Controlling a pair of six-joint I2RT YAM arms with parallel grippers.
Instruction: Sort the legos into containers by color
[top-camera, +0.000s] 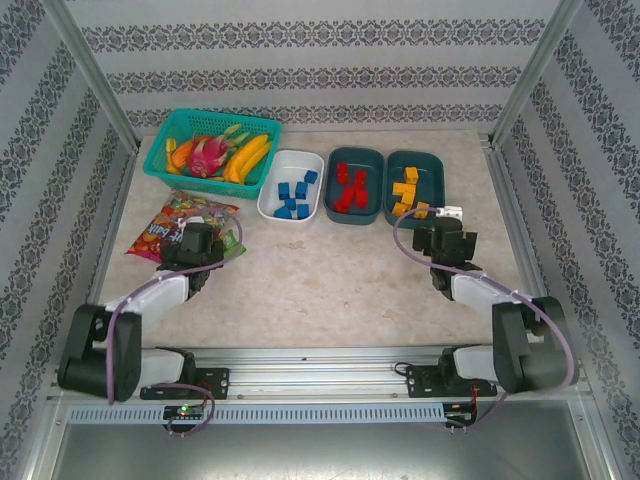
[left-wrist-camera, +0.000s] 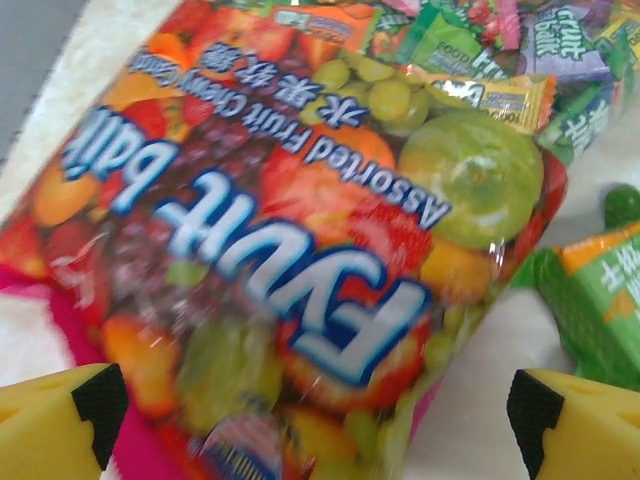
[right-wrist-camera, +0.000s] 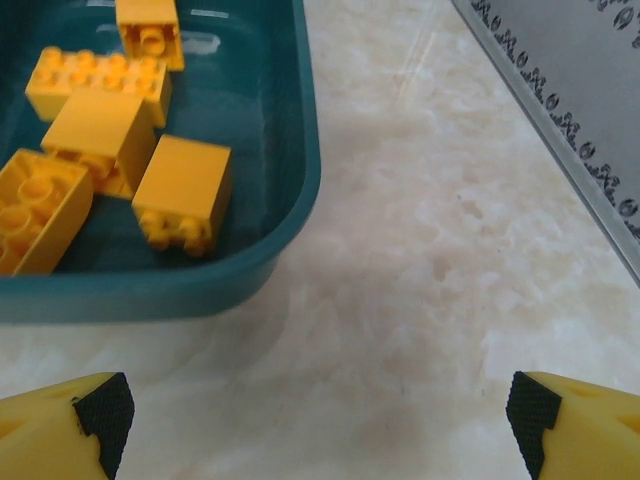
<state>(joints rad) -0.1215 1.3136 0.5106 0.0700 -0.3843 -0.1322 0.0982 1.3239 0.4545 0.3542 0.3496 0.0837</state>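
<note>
Blue bricks were gathered in the white tub, red bricks in the middle tub, yellow bricks in the right tub, while the left gripper was spread empty over a sweets bag, the right gripper likewise beside that tub.

my pincer hangs spread wide above a colourful snack bag, with one yellow fingertip and its black pad at each lower corner of my view. the bag lies flat on the pale marbled worktop. its fruit print and big white, blue-edged lettering read upside down to me. a green wrapped sweet lies just beside the bag's right edge.
</note>
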